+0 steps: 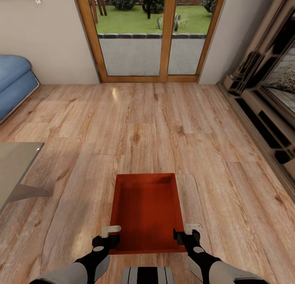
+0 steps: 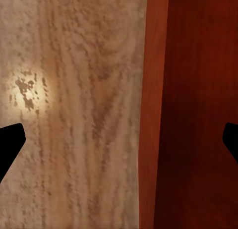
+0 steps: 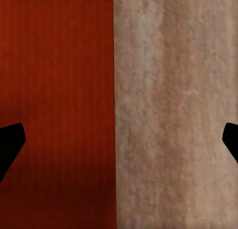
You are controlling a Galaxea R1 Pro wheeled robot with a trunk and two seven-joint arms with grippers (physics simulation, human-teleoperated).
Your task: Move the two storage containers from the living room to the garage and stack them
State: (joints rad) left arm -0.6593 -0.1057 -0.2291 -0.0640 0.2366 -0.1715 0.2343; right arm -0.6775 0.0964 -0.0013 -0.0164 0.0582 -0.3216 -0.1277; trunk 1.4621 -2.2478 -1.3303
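One orange-red storage container (image 1: 145, 210) sits open-topped on the light wood floor (image 1: 164, 124) of the living room, just ahead of me. My left gripper (image 1: 111, 236) hangs open at its near left corner, and in the left wrist view the left gripper (image 2: 119, 142) straddles the container's side wall (image 2: 153, 115) with its dark fingertips (image 2: 10, 147) far apart. My right gripper (image 1: 186, 234) is open at the near right corner. The right gripper (image 3: 119, 142) likewise spans the container (image 3: 54, 90) edge, one finger over the inside and one over the floor (image 3: 173, 115).
Wood-framed glass doors (image 1: 151, 34) stand straight ahead. A blue sofa (image 1: 14, 85) is at far left, and a grey table corner (image 1: 16, 165) juts in at near left. A dark fireplace surround (image 1: 266, 91) lines the right wall.
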